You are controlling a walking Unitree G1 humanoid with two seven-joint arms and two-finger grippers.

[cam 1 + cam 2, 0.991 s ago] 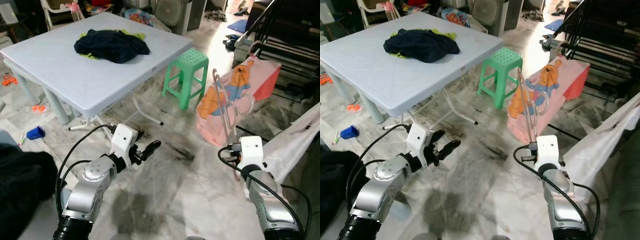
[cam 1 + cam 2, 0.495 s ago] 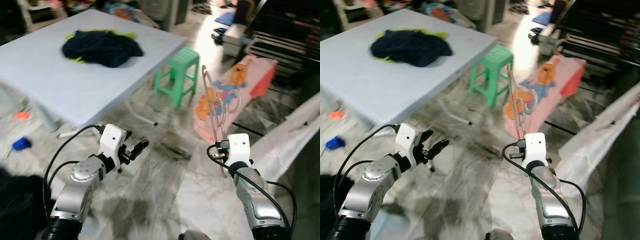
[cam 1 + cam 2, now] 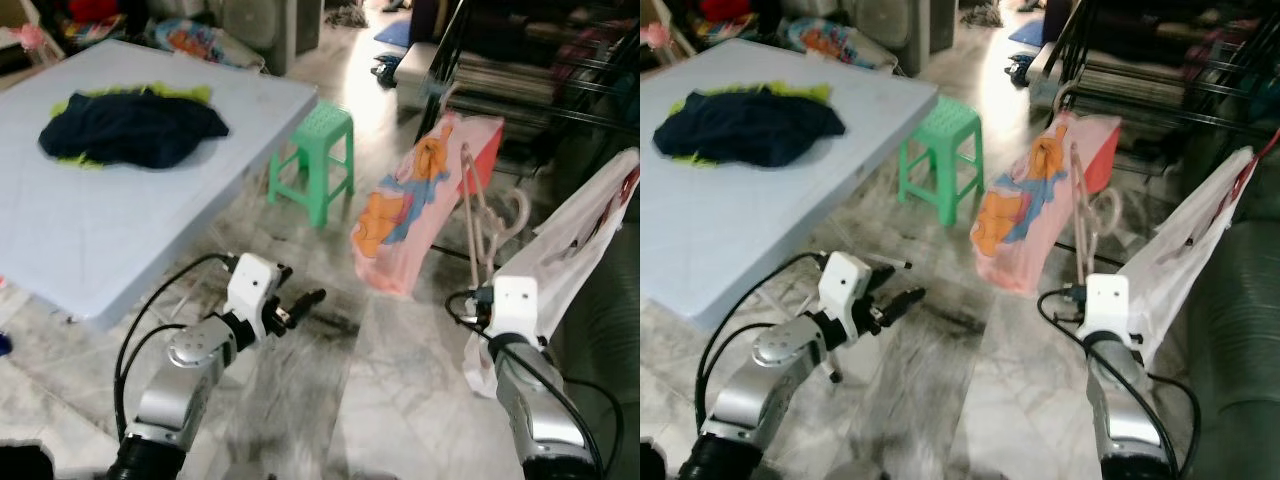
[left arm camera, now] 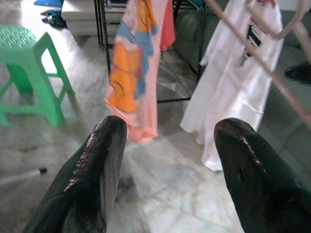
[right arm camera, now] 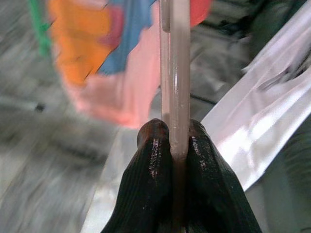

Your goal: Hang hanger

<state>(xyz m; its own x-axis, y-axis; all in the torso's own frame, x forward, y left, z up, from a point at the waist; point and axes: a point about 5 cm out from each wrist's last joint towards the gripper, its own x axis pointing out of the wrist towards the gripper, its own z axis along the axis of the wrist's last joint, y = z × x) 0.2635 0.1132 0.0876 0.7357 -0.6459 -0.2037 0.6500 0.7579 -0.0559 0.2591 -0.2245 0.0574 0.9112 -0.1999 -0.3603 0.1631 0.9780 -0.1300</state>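
My right gripper [image 5: 174, 132] is shut on the lower bar of a pale pink plastic hanger [image 3: 478, 213]. The hanger stands upright above the right arm's white wrist block [image 3: 517, 303], with its hook up by the hanging clothes. Behind it stands a black drying rack [image 3: 545, 85]. A pink cartoon-print towel [image 3: 408, 210] and a white garment [image 3: 580, 235] hang from it. My left gripper [image 4: 167, 131] is open and holds nothing. It hovers high over the marble floor, left of the towel, and the hanger's bar [image 4: 262, 63] crosses its wrist view.
A white folding table [image 3: 140, 225] with a dark blue garment [image 3: 130, 125] on it stands at the left. A green plastic stool [image 3: 310, 155] sits by its corner. Grey marble floor [image 3: 400, 380] lies open between me and the rack.
The whole view has swung right and closer to the rack; the table now sits further left. The right gripper still holds the hanger, and the left stays open.
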